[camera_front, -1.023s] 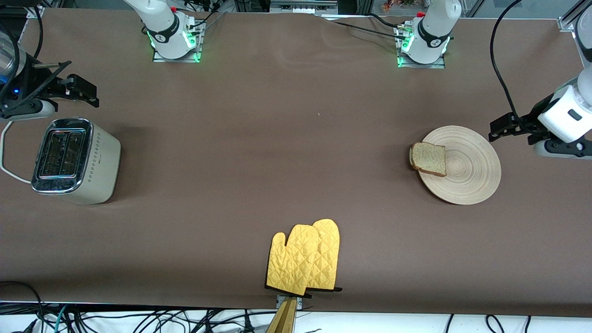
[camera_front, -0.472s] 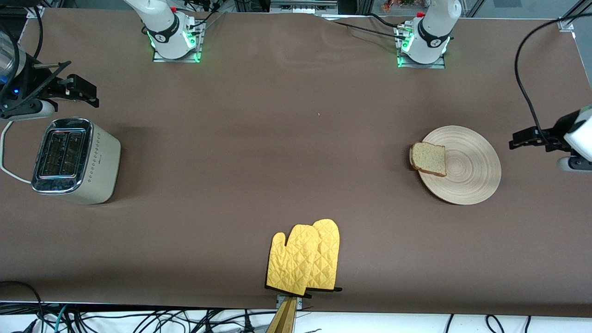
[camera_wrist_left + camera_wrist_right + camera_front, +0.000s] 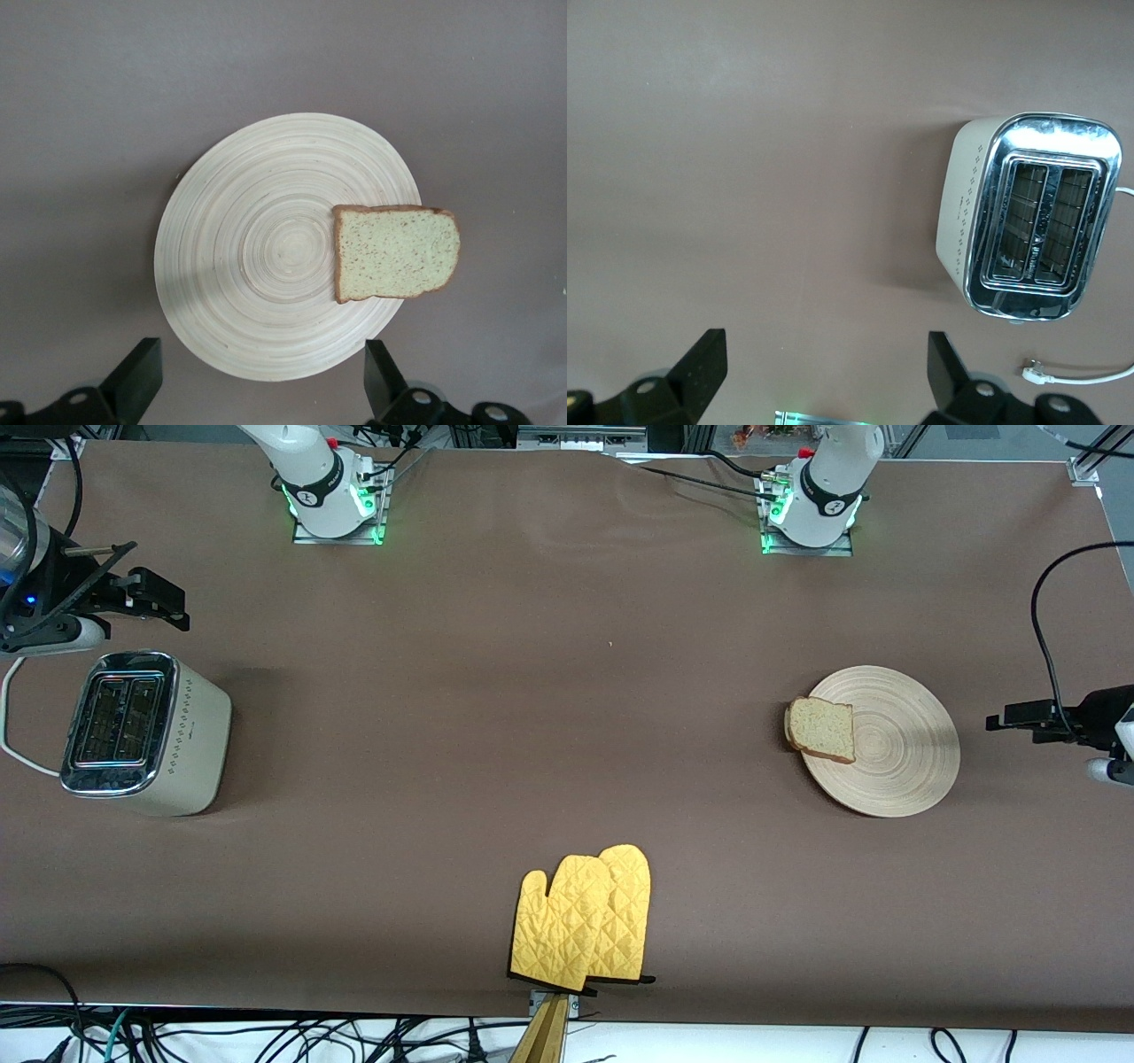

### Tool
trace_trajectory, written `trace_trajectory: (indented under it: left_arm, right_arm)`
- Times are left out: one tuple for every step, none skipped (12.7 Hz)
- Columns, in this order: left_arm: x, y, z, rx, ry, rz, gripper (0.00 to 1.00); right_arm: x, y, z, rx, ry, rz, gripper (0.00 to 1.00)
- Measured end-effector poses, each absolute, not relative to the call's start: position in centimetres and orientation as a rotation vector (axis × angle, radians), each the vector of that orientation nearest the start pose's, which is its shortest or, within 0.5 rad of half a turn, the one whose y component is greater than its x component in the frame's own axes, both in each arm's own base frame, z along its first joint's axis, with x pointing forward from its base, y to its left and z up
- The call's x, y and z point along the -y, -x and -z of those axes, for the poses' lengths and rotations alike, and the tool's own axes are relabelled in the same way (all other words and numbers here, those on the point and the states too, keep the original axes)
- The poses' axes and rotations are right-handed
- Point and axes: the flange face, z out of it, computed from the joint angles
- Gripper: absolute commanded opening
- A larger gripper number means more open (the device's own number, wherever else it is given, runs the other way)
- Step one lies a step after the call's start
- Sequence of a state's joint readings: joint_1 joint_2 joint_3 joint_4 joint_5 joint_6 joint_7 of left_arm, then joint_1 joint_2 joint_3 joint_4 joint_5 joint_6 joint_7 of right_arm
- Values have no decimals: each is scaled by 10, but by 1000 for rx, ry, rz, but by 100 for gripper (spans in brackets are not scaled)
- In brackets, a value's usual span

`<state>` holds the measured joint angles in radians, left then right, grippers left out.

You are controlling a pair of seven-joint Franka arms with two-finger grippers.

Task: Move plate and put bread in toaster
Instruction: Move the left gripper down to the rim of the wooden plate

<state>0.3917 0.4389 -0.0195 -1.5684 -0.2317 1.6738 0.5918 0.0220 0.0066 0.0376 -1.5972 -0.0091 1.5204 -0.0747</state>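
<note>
The wooden plate (image 3: 895, 748) lies toward the left arm's end of the table. The bread (image 3: 821, 729) rests on its rim toward the right arm's end and overhangs the edge. In the left wrist view the plate (image 3: 257, 257) and bread (image 3: 396, 252) show from above. My left gripper (image 3: 1019, 720) (image 3: 261, 398) hangs open over the table just off the plate's rim, holding nothing. The cream toaster (image 3: 142, 731) (image 3: 1032, 212) stands at the right arm's end with both slots bare. My right gripper (image 3: 159, 598) (image 3: 824, 381) waits open above the table beside it.
A pair of yellow oven mitts (image 3: 585, 921) lies near the table's front edge at the middle. The toaster's white cord (image 3: 13, 731) curls beside it, its plug (image 3: 1032, 372) loose on the cloth. Both arm bases (image 3: 337, 509) (image 3: 811, 514) stand along the table's back edge.
My left gripper has drawn away from the plate's rim toward the left arm's end of the table. The right arm, plate, bread and toaster have not moved.
</note>
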Motion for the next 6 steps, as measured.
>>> trace_trajectory:
  left_arm:
    - [-230, -601, -348, -334, 3513, -325, 100]
    - [-246, -598, -329, -379, 3546, -316, 100]
    - [-261, -594, -311, -395, 3586, -301, 100]
    - [-274, -590, -292, -396, 3630, -286, 100]
    - [-285, -584, -272, -390, 3674, -277, 100]
    - [-293, -580, -252, -373, 3716, -271, 100]
  right_arm:
    - [-32, -549, -604, 211, 3140, -131, 100]
    - [-32, -549, -604, 211, 3140, -131, 100]
    - [-32, -549, -604, 211, 3140, -131, 100]
    - [-32, -549, -604, 211, 3140, -131, 100]
    - [-32, -549, -604, 211, 3140, -131, 100]
    - [-32, -549, -604, 211, 3140, -131, 100]
